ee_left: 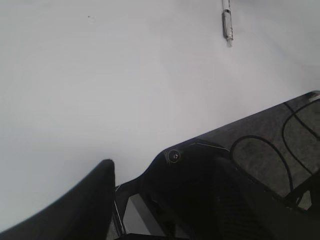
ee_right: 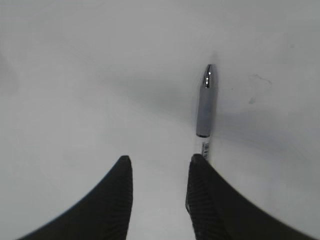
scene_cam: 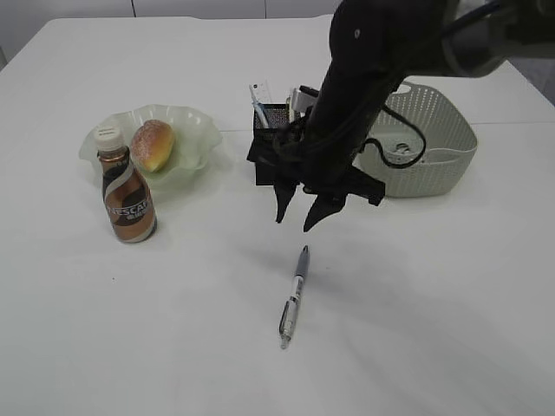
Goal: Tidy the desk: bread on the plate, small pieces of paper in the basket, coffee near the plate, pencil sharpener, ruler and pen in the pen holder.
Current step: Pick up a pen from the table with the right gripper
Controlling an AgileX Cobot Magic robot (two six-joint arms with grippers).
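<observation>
A grey and clear pen [scene_cam: 295, 295] lies on the white table, pointing toward the pen holder [scene_cam: 270, 117]. My right gripper [scene_cam: 296, 221] hangs open well above the table between the two. In the right wrist view the pen [ee_right: 205, 105] runs ahead from beside the right finger of the empty right gripper [ee_right: 161, 159]. The bread [scene_cam: 152, 145] sits on the pale green plate [scene_cam: 195, 130], and the coffee bottle [scene_cam: 127, 195] stands upright in front of it. The left gripper [ee_left: 135, 172] shows mostly a dark robot part in its gap, and the pen [ee_left: 227, 25] lies far ahead of it.
A grey perforated basket [scene_cam: 442, 147] stands right of the pen holder, partly hidden behind my right arm. Tall white items poke out of the holder. A dark arm section [ee_left: 270, 150] with cables fills the lower right of the left wrist view.
</observation>
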